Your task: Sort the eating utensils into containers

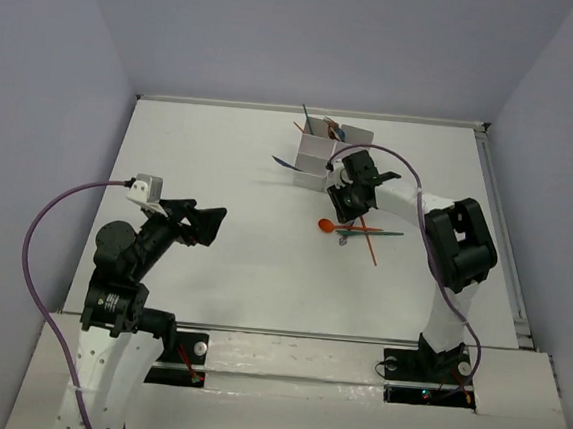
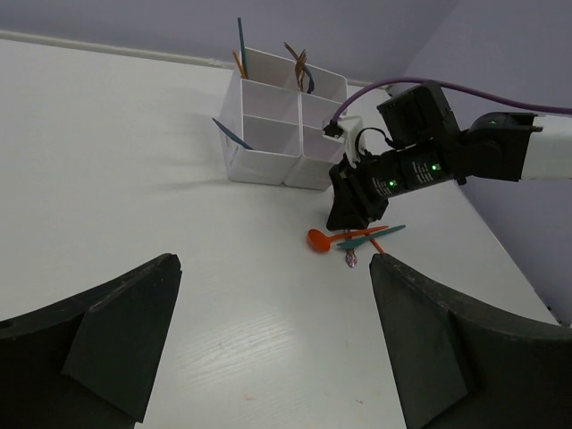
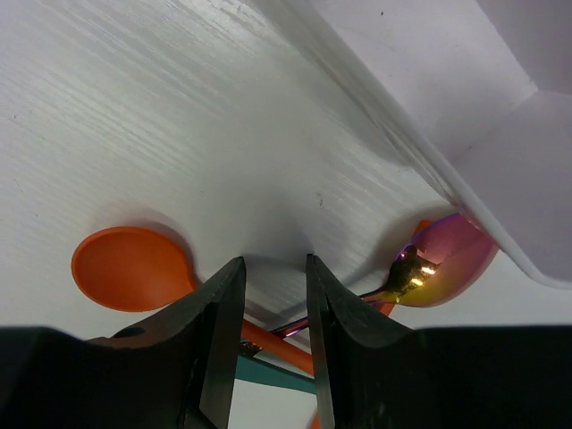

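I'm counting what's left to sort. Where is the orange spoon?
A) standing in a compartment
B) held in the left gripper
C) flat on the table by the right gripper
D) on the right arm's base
C: the orange spoon lies flat on the table, outside the containers, right next to the right gripper.

Table (image 3: 179, 107): white, matt, fine wood-like grain. Orange spoon (image 3: 130, 268), near left: smooth plastic, dull sheen. Iridescent spoon (image 3: 442, 259), right: mirror-glossy, metallic look, pink-gold. Teal utensil (image 3: 268, 377): smooth plastic. Containers (image 2: 268, 143), far: thin white plastic, smooth, slightly translucent walls. Right gripper (image 3: 273, 264) fingers (image 3: 214, 331): black plastic, matt.
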Tool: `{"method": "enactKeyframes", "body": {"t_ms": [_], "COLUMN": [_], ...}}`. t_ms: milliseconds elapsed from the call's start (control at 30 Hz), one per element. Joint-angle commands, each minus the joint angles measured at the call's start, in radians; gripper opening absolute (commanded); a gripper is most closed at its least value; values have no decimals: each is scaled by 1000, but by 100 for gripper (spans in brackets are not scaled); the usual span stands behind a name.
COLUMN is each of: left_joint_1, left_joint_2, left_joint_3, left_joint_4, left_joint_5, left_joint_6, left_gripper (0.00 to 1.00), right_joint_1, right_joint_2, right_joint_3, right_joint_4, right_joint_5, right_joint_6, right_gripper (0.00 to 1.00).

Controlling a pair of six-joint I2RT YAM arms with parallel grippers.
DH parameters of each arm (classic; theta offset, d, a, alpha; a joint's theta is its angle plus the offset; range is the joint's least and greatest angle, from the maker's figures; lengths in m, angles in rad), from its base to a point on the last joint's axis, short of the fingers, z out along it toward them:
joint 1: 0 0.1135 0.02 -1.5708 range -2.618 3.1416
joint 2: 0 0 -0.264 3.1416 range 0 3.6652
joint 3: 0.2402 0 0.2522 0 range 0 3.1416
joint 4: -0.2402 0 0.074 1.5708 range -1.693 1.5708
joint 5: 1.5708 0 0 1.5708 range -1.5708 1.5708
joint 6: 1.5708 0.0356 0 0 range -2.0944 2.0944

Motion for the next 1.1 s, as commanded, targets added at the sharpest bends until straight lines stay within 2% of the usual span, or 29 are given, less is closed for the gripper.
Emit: {"method": "enactKeyframes", "body": {"t_ms": [0,267,400,533,667,800,1067], "left_joint_1": [6,6,6,6,6,6,6], "left_joint_2": [0,-3,-5,-5,-3,0,1], "left_joint_3": [-9,-9,-9,-9,-7,-9,-9], "left_joint_4": [49,49,50,50,50,50,50], "left_joint_5": [18,18,15,16,15,16,16], "left_joint_6": [0,0,0,0,0,0,0], "left_gripper": [99,99,99,99,99,99,99], "right_joint_1": [14,34,53,54,54,63,81], "right_joint_2": [-22,-81,-115,-128,-94,-65,23], "right_joint_3": [25,24,24,27,34,39,103], "right_joint_4": [-45,-42,-40,-72,-120,-137,-167], "right_joint_5": [-27,-58,-82,-85,-61,-65,-95], "right_joint_6": [10,19,-1,-22,-41,-53,-90], "right_gripper": [39,40,46,48,49,60,61]}}
